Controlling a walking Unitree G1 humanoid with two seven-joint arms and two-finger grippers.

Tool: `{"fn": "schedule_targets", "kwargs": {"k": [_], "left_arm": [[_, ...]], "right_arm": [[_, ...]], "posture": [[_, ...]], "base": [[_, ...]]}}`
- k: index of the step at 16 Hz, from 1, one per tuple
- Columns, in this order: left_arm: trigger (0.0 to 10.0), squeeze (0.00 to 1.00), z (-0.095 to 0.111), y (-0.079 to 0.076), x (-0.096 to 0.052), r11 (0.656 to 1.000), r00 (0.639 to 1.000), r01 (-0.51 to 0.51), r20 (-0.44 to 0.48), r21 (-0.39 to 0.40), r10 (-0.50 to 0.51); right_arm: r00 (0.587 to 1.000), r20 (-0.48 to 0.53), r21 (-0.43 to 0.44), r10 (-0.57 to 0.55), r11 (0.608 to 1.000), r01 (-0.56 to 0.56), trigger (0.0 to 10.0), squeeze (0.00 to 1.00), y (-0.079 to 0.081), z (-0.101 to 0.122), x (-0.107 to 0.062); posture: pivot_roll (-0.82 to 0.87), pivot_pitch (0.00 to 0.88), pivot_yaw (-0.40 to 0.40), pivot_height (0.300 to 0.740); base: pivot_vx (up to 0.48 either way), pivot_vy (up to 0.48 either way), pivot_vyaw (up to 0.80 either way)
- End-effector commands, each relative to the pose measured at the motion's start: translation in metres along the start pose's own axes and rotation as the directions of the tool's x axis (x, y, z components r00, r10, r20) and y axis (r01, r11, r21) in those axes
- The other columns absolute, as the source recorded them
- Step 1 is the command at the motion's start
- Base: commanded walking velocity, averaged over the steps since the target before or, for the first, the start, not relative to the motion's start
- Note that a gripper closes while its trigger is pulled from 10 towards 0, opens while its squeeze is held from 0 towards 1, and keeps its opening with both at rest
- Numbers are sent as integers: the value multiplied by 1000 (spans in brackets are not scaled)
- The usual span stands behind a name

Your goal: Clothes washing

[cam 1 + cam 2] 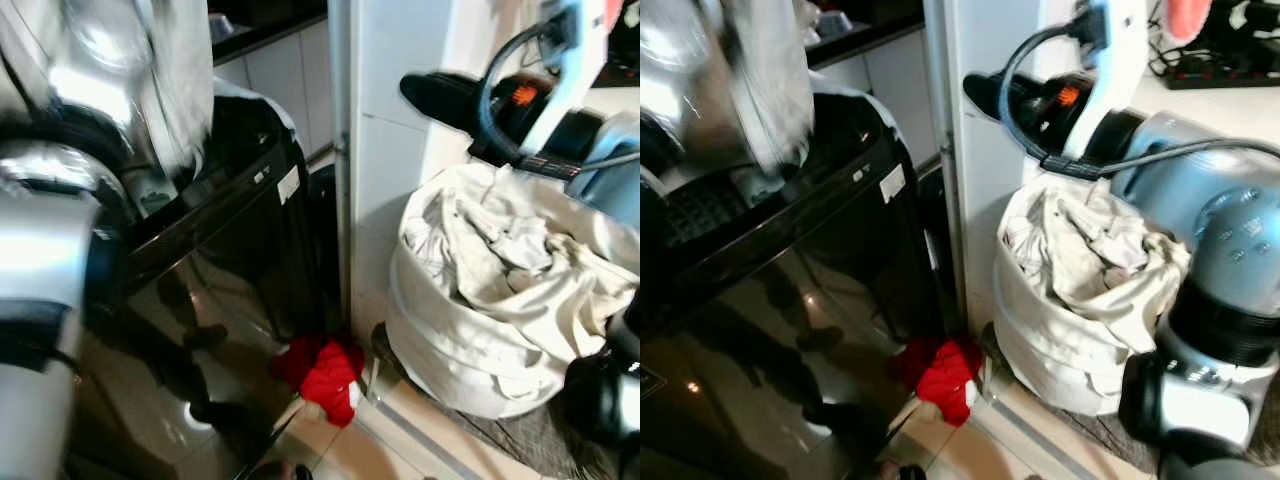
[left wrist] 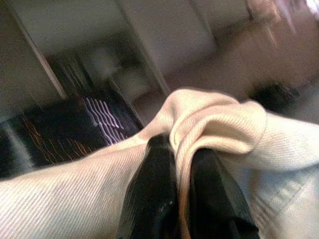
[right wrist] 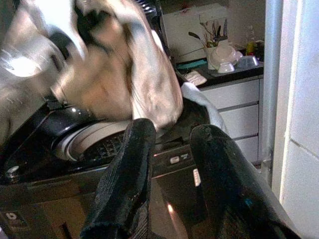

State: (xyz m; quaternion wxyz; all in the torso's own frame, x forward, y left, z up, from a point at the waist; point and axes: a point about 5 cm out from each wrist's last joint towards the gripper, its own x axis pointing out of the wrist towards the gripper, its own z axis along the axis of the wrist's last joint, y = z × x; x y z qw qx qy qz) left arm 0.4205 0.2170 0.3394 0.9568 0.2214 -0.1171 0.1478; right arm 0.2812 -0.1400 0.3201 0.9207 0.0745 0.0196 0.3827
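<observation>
— Where is the left arm [image 1: 45,280]?

— Raised high and close to the head camera, its silver shell bright and blurred at the robot's left. Its wrist is lifted well above waist level.

— And the left gripper [image 2: 182,164]?

— Its two black fingers [image 2: 152,194] lie nearly together, jaws pinched on a fold of cream cloth [image 2: 219,124] that bulges over their tips.

— The right arm [image 1: 1210,200]?

— Bent at the robot's right, blue-grey upper part and black joint low in the picture, a black cable looped over it.

— The right gripper [image 3: 172,144]?

— Held out forward, jaws parted with a clear gap, nothing between the fingers [image 3: 124,184].
</observation>
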Motion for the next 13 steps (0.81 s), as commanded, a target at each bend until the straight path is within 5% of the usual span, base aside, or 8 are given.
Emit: {"fn": "schedule_targets", "kwargs": {"k": [1, 5, 6, 7, 9, 13], "left_arm": [[10000, 0, -57, -17, -14, 996, 965, 82, -248, -33, -87], [10000, 0, -99, -24, -31, 996, 900, 80, -426, -43, -91], [10000, 541, -100, -21, -31, 997, 899, 69, -431, -41, -80], [10000, 1000, -99, -19, -30, 992, 893, 28, -442, -124, -81], [10000, 1000, -89, -10, -25, 979, 906, -42, -421, -198, -46], [10000, 1000, -78, -2, -19, 978, 927, -85, -375, -190, 8]], "right_arm": [[994, -104, -5, 16, 1000, -17, 10000, 0, 11, -24, 6], [966, -225, -34, 128, 990, -140, 10000, 0, 38, -57, 6], [964, -223, -35, 142, 987, -154, 10000, 0, 40, -56, 5], [966, -216, -32, 143, 988, -153, 10000, 0, 41, -55, 5], [969, -211, -43, 125, 990, -137, 10000, 0, 41, -57, 6], [973, -206, -53, 105, 992, -118, 10000, 0, 38, -57, 7]], "posture": [[-161, 0, 140, 740], [-186, 0, 148, 740], [-189, 0, 149, 740], [-190, 0, 150, 740], [-186, 0, 149, 740], [-180, 0, 152, 740]], "base": [[0, 0, 0], [0, 0, 0], [0, 0, 0], [0, 0, 0], [0, 0, 0], [0, 0, 0]]}}
